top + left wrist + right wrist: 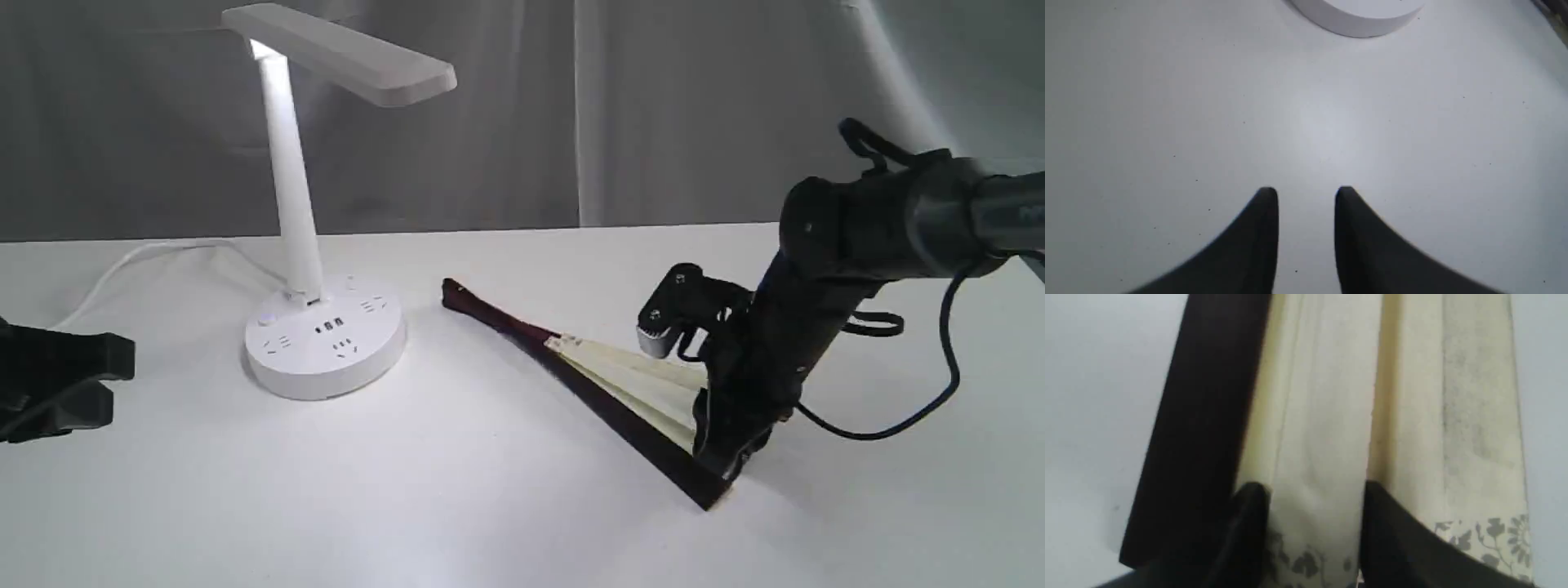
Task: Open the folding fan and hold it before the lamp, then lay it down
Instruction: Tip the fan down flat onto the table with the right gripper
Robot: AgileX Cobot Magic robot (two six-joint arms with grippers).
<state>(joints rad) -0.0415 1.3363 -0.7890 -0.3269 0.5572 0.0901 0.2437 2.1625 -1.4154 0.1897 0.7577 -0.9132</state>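
Observation:
The folding fan (pixel 608 384) lies partly spread on the white table, its dark pivot end pointing toward the lamp (pixel 292 204). My right gripper (pixel 722 457) reaches down onto the fan's wide end. In the right wrist view its fingers (pixel 1249 506) straddle a few cream pleats of the fan (pixel 1314 416) beside the dark guard, closed in on them. The lamp stands upright at the left, lit, and the rim of its round base (pixel 1359 22) shows in the left wrist view. My left gripper (pixel 114 382) is held above the table at the far left, open (pixel 1306 194) and holding nothing.
The lamp's white cord (pixel 139 261) runs back and left from its base across the table (pixel 457 490). A grey curtain hangs behind the table. The right arm's black cable (pixel 939 392) loops above the table at the right.

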